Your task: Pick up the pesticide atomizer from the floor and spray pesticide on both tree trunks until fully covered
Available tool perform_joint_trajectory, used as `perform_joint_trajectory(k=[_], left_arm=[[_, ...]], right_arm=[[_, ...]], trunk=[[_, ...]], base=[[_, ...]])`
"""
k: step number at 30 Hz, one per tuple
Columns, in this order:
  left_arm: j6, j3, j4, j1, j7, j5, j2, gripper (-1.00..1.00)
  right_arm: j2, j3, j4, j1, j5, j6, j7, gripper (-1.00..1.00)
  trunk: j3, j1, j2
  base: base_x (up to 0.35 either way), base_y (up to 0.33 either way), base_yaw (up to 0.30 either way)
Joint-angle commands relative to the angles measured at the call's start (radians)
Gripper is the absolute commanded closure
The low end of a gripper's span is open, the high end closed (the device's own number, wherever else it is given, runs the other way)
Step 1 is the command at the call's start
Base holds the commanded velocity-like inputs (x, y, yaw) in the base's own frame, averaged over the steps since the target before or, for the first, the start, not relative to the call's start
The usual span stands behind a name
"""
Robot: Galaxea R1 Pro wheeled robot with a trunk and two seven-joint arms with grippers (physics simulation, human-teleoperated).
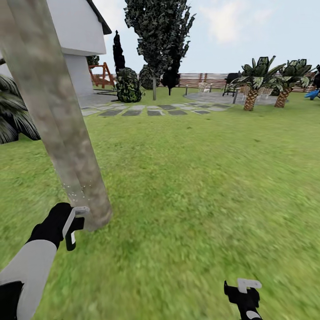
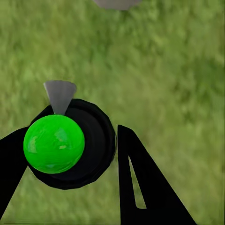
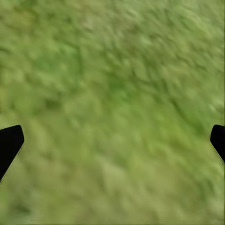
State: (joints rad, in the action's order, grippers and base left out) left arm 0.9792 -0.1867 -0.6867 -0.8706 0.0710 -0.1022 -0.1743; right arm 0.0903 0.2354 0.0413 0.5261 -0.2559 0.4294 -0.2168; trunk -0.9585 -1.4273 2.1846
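The pesticide atomizer is a black round body with a bright green ball and a grey cone nozzle. My left gripper is shut on it, one black finger on each side, above the grass. In the head view my left gripper sits right by the base of the near tree trunk, a thick mottled grey-brown column carrying a few pale specks low down. The second tree stands far back beside the paving stones. My right gripper hangs low over the lawn, and its fingers are spread wide apart with nothing between them.
Lawn stretches ahead and to the right. A white house stands at the back left, grey paving stones cross the middle distance, short palms stand at the back right, and a slatted wooden fence closes the rear. Dark fronds reach in at the left.
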Motion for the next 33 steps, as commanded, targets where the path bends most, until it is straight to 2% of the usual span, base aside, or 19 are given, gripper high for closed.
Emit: perform_joint_trajectory(k=[1, 6, 20, 22, 24, 29, 33], left_arm=[[0.004, -0.002, 0.0, -0.001, -0.005, -0.011, 0.001, 1.0], [0.004, -0.002, 0.004, -0.001, -0.005, -0.01, 0.004, 1.0], [0.004, -0.005, -0.004, -0.001, -0.005, -0.011, 0.0, 1.0], [0.002, -0.033, -0.004, -0.001, -0.004, -0.013, 0.0, 1.0], [0.0, -0.04, 0.001, 0.0, -0.003, -0.016, -0.001, 1.0], [0.001, -0.045, 0.006, 0.025, -0.002, -0.013, -0.033, 1.0], [0.0, -0.045, 0.008, 0.028, -0.002, -0.012, -0.037, 1.0]], right_arm=[[0.0, 0.009, 0.0, 0.0, -0.008, 0.002, -0.003, -1.0], [0.0, 0.009, 0.0, 0.0, -0.008, 0.002, -0.003, -1.0], [0.0, 0.009, 0.0, 0.0, -0.008, 0.002, -0.003, -1.0], [0.0, 0.009, 0.0, 0.0, -0.008, 0.002, -0.003, -1.0], [0.0, 0.009, 0.0, 0.0, -0.008, 0.002, -0.003, -1.0], [0.0, 0.009, 0.0, 0.0, -0.008, 0.002, -0.003, -1.0], [0.0, 0.009, 0.0, 0.0, -0.008, 0.002, -0.003, -1.0]], trunk=[[-0.001, 0.0, 0.0], [-0.001, 0.0, 0.0], [-0.001, 0.0, 0.0], [-0.001, 0.0, 0.0], [-0.001, 0.0, 0.0], [-0.001, 0.0, 0.0], [-0.001, 0.0, 0.0]], base=[[0.16, -0.248, 0.277], [0.104, -0.263, 0.248], [0.02, -0.278, 0.028], [0.153, -0.264, 0.246], [0.207, -0.224, 0.269], [0.234, -0.203, 0.275], [0.243, -0.191, 0.276]])
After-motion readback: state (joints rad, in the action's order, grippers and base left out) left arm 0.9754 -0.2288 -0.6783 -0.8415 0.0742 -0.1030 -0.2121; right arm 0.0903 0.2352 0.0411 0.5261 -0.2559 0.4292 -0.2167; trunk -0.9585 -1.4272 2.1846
